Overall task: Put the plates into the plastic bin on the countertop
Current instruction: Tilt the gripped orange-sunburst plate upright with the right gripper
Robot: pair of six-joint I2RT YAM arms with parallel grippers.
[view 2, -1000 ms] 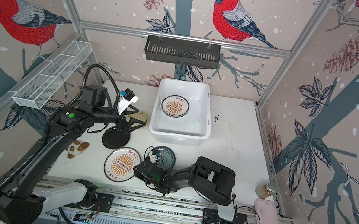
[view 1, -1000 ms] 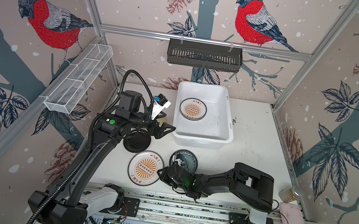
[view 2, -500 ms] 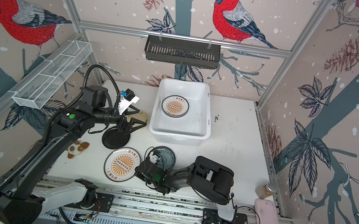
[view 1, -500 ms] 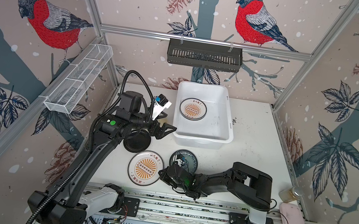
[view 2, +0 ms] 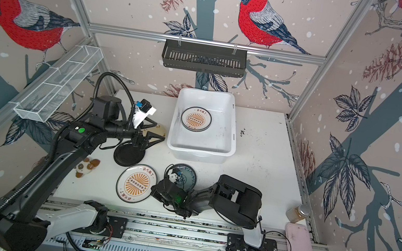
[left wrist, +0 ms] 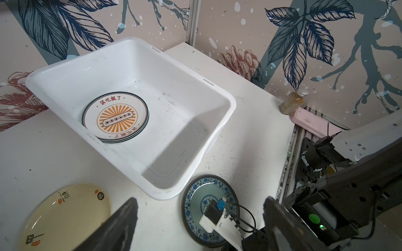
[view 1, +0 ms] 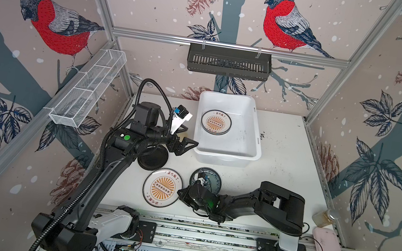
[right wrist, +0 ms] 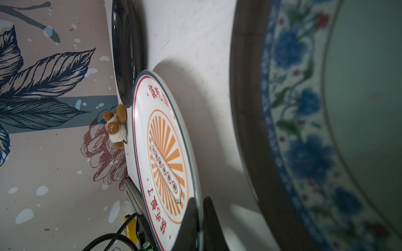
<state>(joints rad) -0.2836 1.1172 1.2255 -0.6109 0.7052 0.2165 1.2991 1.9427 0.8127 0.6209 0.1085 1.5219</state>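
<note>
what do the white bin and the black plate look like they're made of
white bin: probably plastic, smooth semi-gloss, judging by its thin moulded lip and rounded corners. black plate: glossy, with light streaks on its rim in the right wrist view; glazed ceramic or melamine, cannot tell which.

Both top views look steeply down on the countertop [view 1: 284, 158]; only the right wrist view hugs it closely.

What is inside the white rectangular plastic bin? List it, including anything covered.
A round white plate with an orange sunburst tops a small stack on the floor of the white plastic bin. Other plates show only rims beneath it; their faces and count are covered.
</note>
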